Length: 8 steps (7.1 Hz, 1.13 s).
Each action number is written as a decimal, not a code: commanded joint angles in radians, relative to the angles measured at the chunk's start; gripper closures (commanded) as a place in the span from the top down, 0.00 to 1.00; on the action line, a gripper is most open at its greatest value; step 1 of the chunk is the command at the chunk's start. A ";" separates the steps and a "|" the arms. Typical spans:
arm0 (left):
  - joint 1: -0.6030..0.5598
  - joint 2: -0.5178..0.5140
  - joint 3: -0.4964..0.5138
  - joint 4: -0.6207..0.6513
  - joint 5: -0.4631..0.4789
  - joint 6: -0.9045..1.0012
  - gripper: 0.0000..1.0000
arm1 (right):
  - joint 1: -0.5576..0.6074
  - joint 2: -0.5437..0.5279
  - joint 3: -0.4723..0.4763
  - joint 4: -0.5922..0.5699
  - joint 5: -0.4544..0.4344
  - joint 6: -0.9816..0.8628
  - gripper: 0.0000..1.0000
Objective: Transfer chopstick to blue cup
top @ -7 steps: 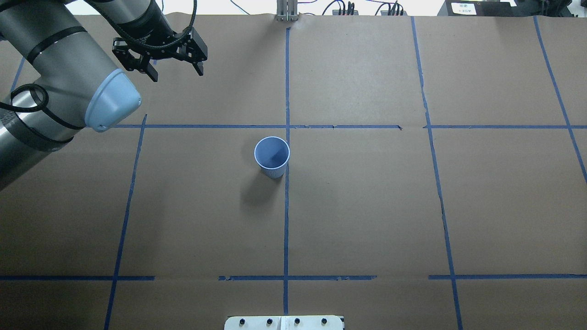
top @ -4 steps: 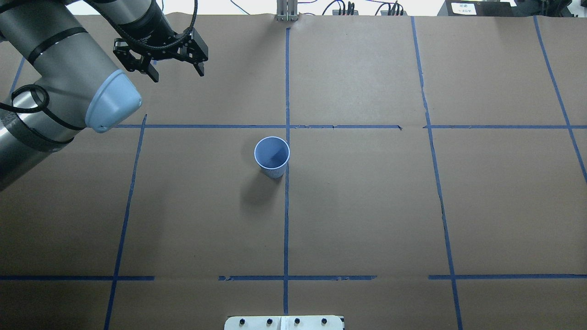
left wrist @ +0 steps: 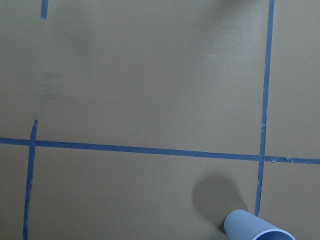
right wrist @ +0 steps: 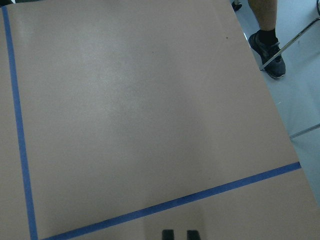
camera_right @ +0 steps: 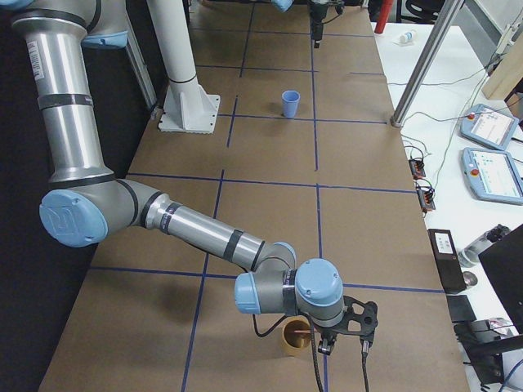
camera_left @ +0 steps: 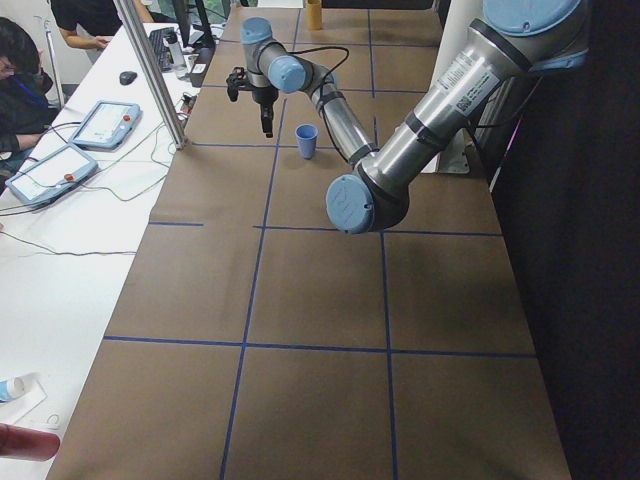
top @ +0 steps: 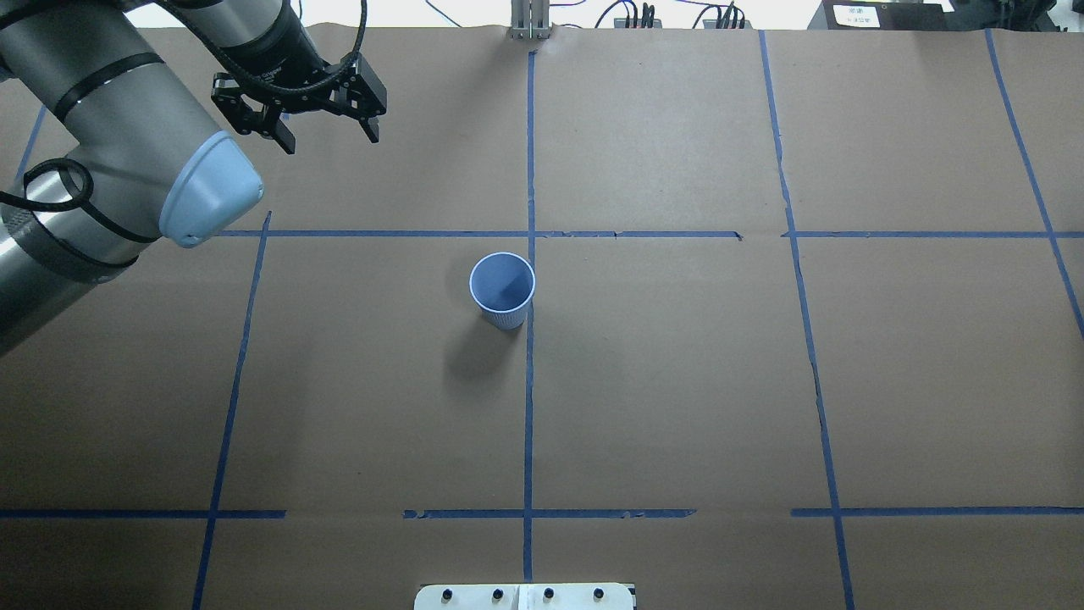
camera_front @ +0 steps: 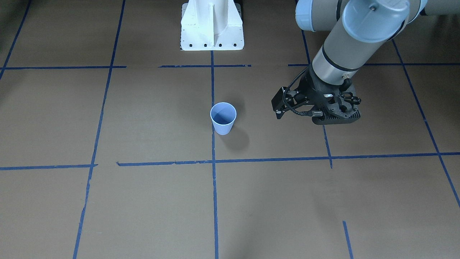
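Observation:
The blue cup [top: 502, 288] [camera_front: 223, 118] stands upright and empty near the table's middle, and its edge shows low in the left wrist view [left wrist: 255, 231]. My left gripper [top: 329, 137] hangs open and empty over the far left of the table, well away from the cup. My right gripper [camera_right: 343, 347] is at the table's right end beside a tan cup [camera_right: 294, 337]. In the right wrist view only its fingertips [right wrist: 168, 234] show, close together with a narrow gap [right wrist: 180, 234]. I cannot tell what is between them. The chopstick shows at the tan cup's mouth in the right view.
The white robot base [camera_front: 212, 25] stands at the near edge. A metal post [top: 529, 21] and cables line the far edge. A person [camera_left: 20, 70] sits at a side table with pendants [camera_left: 100, 125]. A person's shoe [right wrist: 267, 45] shows beyond the table's end.
My left gripper has not moved, still open. The blue cup has not moved.

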 commanded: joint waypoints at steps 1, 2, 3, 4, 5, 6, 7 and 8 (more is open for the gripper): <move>0.001 0.000 0.000 0.000 0.000 0.000 1.00 | 0.002 0.003 0.061 -0.008 0.006 0.002 0.00; 0.001 0.000 0.000 0.000 0.000 0.000 1.00 | 0.003 -0.008 0.106 -0.017 0.009 0.004 0.00; 0.001 0.000 0.000 0.000 0.000 0.000 1.00 | 0.011 -0.011 0.137 -0.020 0.011 0.002 0.00; 0.001 0.000 -0.001 0.000 0.000 0.000 1.00 | 0.040 -0.014 0.191 -0.042 0.014 0.001 0.00; 0.001 0.002 -0.002 0.001 0.000 0.000 1.00 | 0.063 -0.023 0.257 -0.049 0.011 -0.010 0.00; 0.001 0.003 -0.002 0.002 -0.002 -0.002 1.00 | 0.100 -0.031 0.310 -0.050 0.000 -0.022 0.00; 0.001 0.014 -0.003 -0.002 -0.002 0.000 1.00 | 0.130 -0.048 0.356 -0.050 -0.002 -0.044 0.00; 0.001 0.015 -0.006 -0.002 -0.002 0.000 1.00 | 0.149 -0.051 0.390 -0.051 -0.003 -0.056 0.00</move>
